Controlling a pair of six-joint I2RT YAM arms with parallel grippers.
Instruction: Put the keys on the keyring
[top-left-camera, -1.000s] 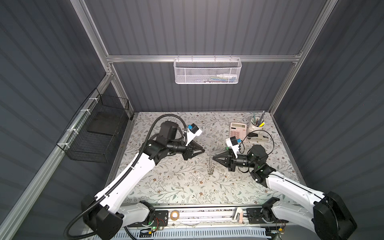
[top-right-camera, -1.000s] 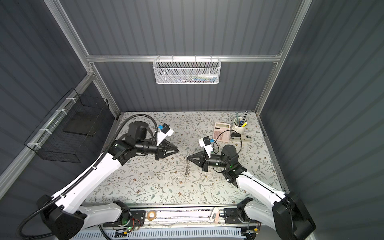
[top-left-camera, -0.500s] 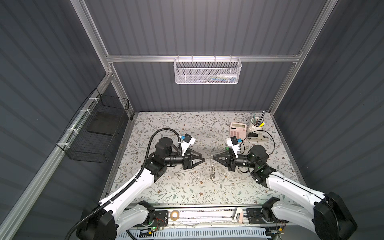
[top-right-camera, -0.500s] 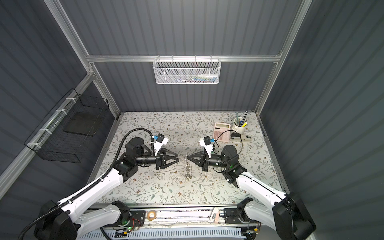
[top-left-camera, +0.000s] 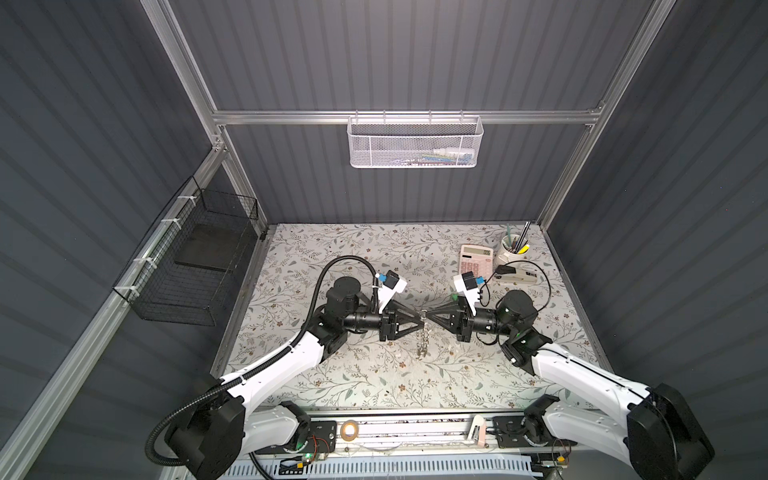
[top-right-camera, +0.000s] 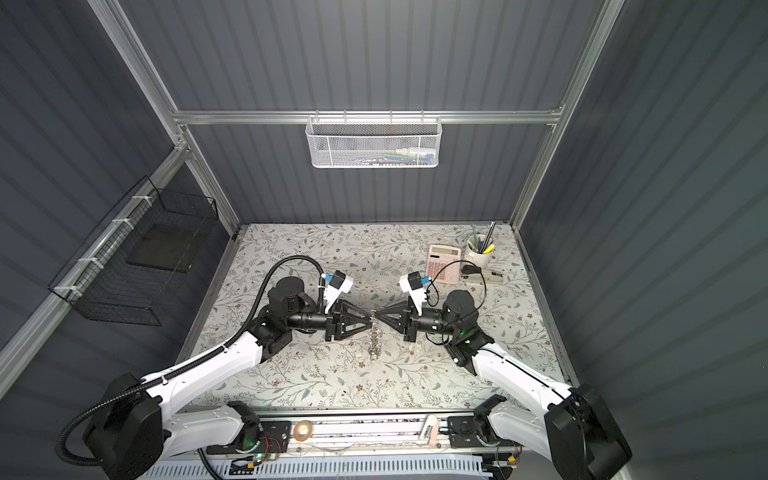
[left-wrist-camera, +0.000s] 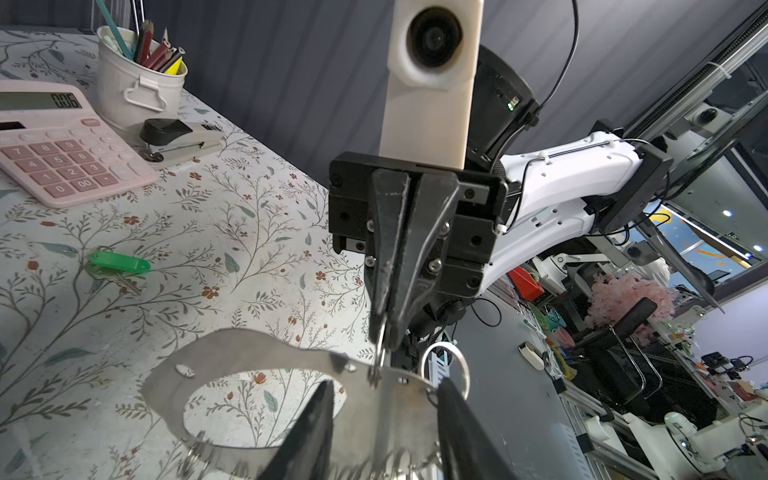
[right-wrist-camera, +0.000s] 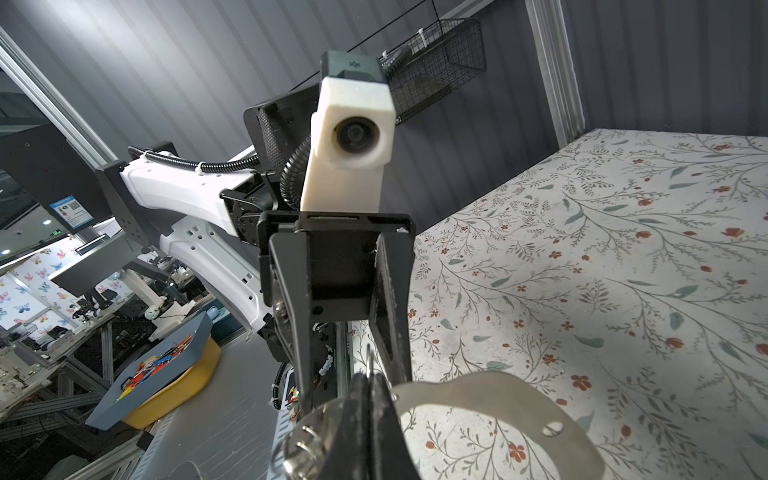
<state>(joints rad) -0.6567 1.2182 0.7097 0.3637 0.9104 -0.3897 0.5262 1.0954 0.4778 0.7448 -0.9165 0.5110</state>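
**At the centre of the table (top-left-camera: 332, 249): keyring (top-left-camera: 422, 347) suspended between both arms**

In the middle of both top views, the left end effector (top-left-camera: 423, 324) and the right end effector (top-left-camera: 428, 322) meet tip to tip above the floral table. The keyring (top-right-camera: 375, 345) hangs at that meeting point. Its string of small silvery pieces trails toward the lower part of the frame.

Right end effector: jaws pressed together. In the left wrist view its fingertips (left-wrist-camera: 380, 332) pinch a thin wire loop at the edge of the keyring (left-wrist-camera: 232, 353). There the keyring appears as a flat silvery plate with one large opening.

Left end effector: jaws spread. In the left wrist view its two dark fingers (left-wrist-camera: 316, 424) stand on either side of a section of the plate. The right wrist view shows the same gap between those fingers (right-wrist-camera: 291, 316). Whether either finger touches the metal cannot be told.

The key (left-wrist-camera: 120, 264) has a green head and a short metal blade. It lies flat on the table, apart from the keyring and from both end effectors. In a top view the key (top-left-camera: 454, 296) shows as a green spot just above the right end effector, between it and the pink calculator (top-left-camera: 476, 257).

At the upper right of the table in both top views, the calculator, a white pen cup (top-left-camera: 513, 249) and a stapler (top-left-camera: 515, 274) stand grouped near the corner.
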